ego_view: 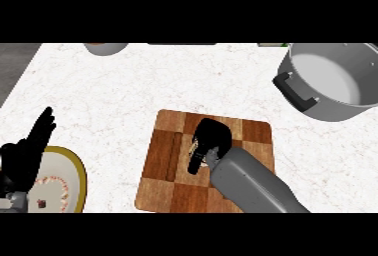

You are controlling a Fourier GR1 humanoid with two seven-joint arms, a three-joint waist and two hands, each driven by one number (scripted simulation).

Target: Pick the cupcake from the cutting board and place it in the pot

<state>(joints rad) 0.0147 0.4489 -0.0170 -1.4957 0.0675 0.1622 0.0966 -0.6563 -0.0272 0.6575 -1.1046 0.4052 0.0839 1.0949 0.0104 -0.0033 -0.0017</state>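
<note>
Cupcake: one, on the cutting board, mostly hidden under the right hand; only a pale sliver shows beside the palm
Cutting board: one, checkered wood, lying flat on the worktop near the view's middle
Pot: one, grey metal with a dark side handle, at the upper right, well apart from the board
Right hand: over the board, fingers curled down round the cupcake
Left hand: at the left edge, fingers straight and pointing up, resting
Plate: one, yellow-rimmed, lower left, just beside the left hand
Bowl: one, grey, cut off at the top edge
</note>
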